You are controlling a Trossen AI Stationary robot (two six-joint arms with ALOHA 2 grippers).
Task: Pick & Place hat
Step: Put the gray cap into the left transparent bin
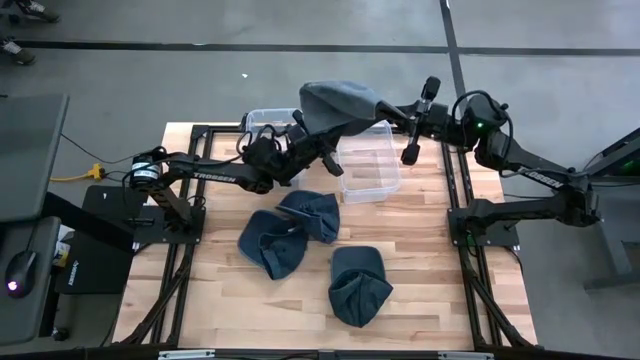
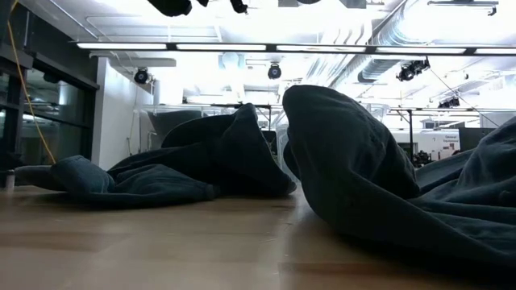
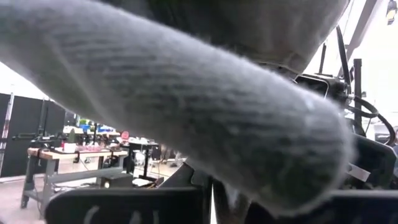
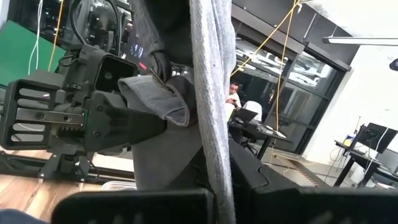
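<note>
While the low view sees only hats lying on the surface [image 1: 430,250], overhead both tools, left tool [image 1: 305,135] and right tool [image 1: 385,108], are clamped tight on one raised grey hat [image 1: 340,105].

From above I see the light wooden table [image 1: 420,260]. A computer mouse [image 1: 18,272] lies on the desk to the table's left, and a yellow plug [image 1: 94,171] lies near it on the grey floor [image 1: 200,80]. At table level, ceiling light strips [image 2: 242,47] run overhead. Past the right wrist, a person [image 4: 235,93] sits behind a laptop [image 4: 245,115].
</note>
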